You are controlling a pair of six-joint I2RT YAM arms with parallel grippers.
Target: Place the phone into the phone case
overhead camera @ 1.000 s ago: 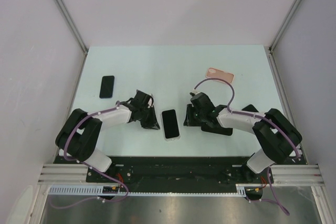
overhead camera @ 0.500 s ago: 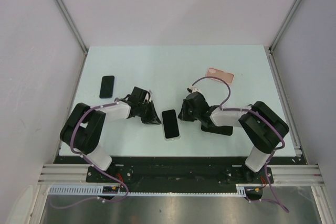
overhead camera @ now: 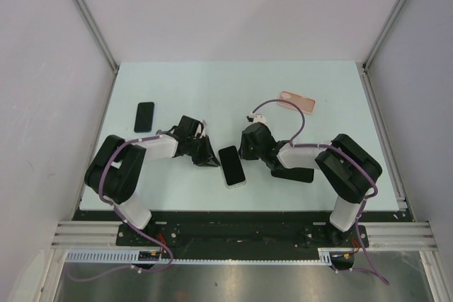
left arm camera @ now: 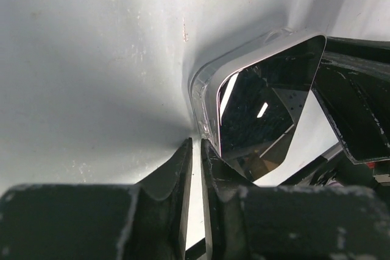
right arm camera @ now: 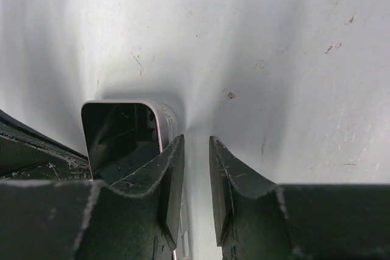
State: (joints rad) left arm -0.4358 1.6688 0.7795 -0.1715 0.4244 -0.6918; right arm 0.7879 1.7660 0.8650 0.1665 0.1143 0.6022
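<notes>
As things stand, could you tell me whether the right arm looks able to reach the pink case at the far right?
Probably yes. The pink case lies beyond the right pincer, which sits beside the phone; only the arm's own cable crosses the stretch between them.

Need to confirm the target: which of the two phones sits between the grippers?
The silver-edged phone at front centre, with the left gripper and right gripper at its sides. The other phone is all black and lies alone far left.
</notes>
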